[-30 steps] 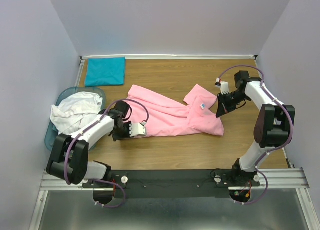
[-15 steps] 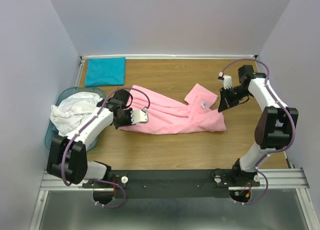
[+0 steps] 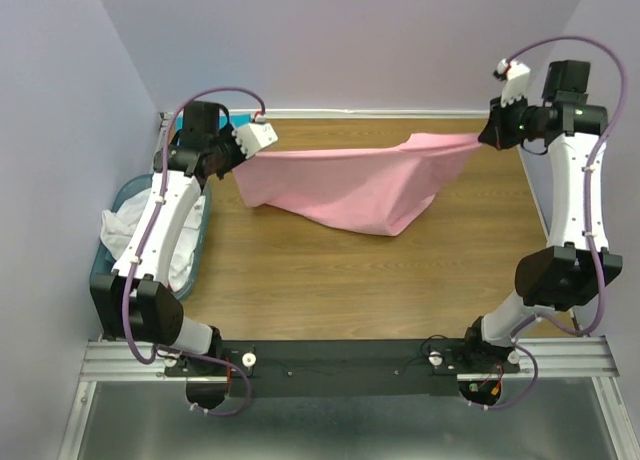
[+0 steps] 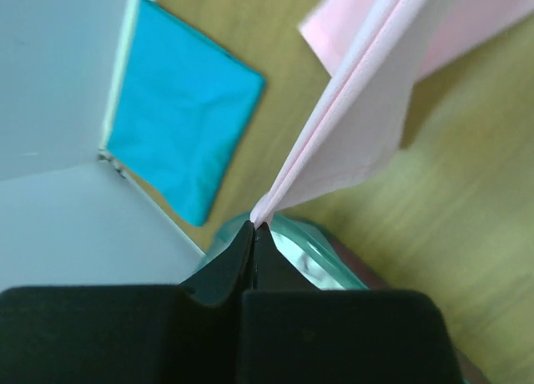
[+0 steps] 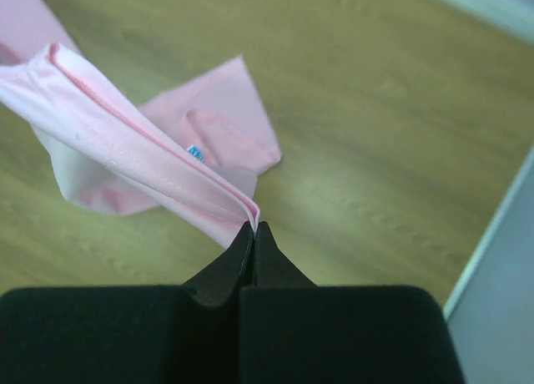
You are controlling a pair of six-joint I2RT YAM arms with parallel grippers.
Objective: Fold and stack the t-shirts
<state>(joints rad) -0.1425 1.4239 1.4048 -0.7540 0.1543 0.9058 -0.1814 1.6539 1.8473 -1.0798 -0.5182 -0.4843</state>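
Observation:
The light pink t-shirt (image 3: 350,180) hangs stretched in the air between both grippers, its lower part sagging toward the table. My left gripper (image 3: 238,148) is shut on its left edge (image 4: 334,133), raised at the back left. My right gripper (image 3: 487,138) is shut on its right edge (image 5: 158,163), raised at the back right. The folded teal t-shirt (image 4: 179,117) lies in the back left corner, mostly hidden by my left arm in the top view. White t-shirts (image 3: 125,235) sit in the basket.
A light-blue plastic basket (image 3: 110,270) stands at the table's left edge, also showing below the left gripper in the left wrist view (image 4: 334,250). Walls close in the back and both sides of the wooden table (image 3: 350,280).
Both grippers have lifted the pink t-shirt off the table and moved apart and toward the back, pulling it taut between them. The left arm now covers the teal t-shirt.

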